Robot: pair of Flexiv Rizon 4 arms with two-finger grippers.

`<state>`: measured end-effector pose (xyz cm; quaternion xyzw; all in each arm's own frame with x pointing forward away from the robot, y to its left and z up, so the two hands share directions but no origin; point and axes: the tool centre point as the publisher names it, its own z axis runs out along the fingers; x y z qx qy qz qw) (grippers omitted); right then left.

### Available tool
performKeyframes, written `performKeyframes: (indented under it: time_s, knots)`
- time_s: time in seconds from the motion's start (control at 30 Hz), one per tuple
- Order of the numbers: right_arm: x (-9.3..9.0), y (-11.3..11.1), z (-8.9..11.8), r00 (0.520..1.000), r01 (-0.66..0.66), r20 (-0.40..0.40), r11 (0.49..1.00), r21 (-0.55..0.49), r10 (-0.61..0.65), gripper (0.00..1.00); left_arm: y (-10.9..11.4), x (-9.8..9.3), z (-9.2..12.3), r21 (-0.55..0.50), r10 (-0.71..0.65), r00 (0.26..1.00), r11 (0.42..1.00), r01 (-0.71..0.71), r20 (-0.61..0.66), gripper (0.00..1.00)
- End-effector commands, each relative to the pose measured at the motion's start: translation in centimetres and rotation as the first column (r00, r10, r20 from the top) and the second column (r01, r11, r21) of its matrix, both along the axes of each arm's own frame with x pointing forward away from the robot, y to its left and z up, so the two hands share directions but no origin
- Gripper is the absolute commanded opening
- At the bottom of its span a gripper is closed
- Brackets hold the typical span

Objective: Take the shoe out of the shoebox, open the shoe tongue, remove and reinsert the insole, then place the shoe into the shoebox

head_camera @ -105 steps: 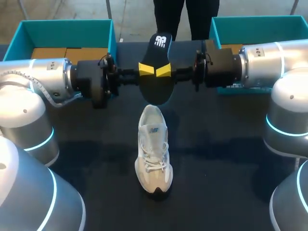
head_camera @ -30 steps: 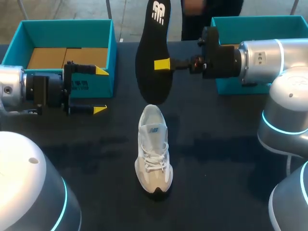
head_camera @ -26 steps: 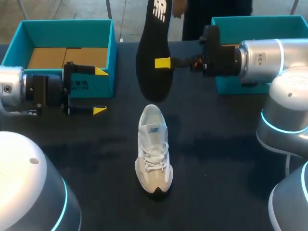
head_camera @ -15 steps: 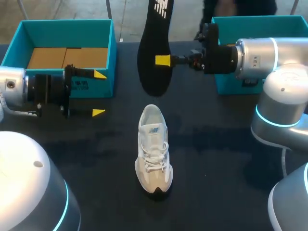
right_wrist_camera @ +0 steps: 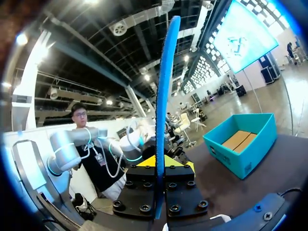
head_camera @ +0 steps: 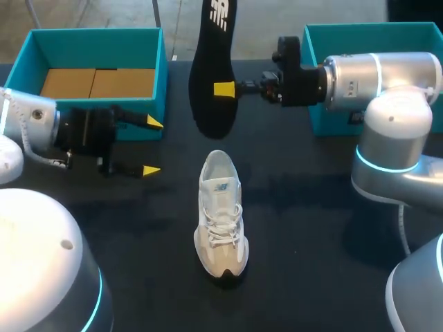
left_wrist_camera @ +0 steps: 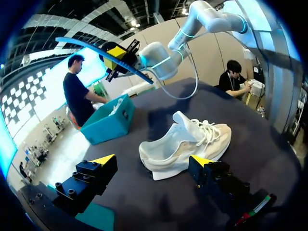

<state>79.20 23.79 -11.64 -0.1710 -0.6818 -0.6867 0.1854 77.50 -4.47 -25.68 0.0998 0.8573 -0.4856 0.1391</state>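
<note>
- Centrally on the dark bench [head_camera: 304,235] stands one white shoe [head_camera: 220,214]. It rests on its sole, toe toward 6 o'clock and heel opening toward 12 o'clock, well apart from every bench edge.
- One black insole [head_camera: 211,69] hangs off the bench at 12 o'clock of the shoe and apart from it, its length running from 12 to 6 o'clock.
- The right tool [head_camera: 223,88] comes in from 3 o'clock and is clamped on the insole's middle, one finger on each face.
- The left tool [head_camera: 151,146] sits between 9 and 10 o'clock of the shoe, its fingers spread wide and nothing between them. Its farther tip is close by the near corner of the left teal box [head_camera: 97,31].
- Two teal boxes stand at the far edge. The left teal box is at 10 o'clock of the shoe and shows a brown cardboard floor. The right teal box [head_camera: 360,26] is at 2 o'clock and largely hidden behind the right arm.
- Bare bench lies at 3 and 6 o'clock of the shoe, with a narrower strip toward the left tool.
</note>
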Motion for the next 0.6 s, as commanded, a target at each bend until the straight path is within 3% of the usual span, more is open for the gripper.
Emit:
performKeyframes:
  time_s: [0.03,0.6]
  knots:
    - [0.0,0.2,-0.1,1.0,0.002,0.0,1.0,0.0,-0.002,0.0,-0.8,0.4,-0.7,0.053,0.002,0.998,0.999,0.002,-0.067,1.0]
    - [-0.6,-1.2,-4.5,0.998,0.06,-0.005,0.998,0.004,-0.06,0.0,-1.7,-0.5,-2.3,0.145,0.006,0.976,0.989,0.027,-0.22,1.0]
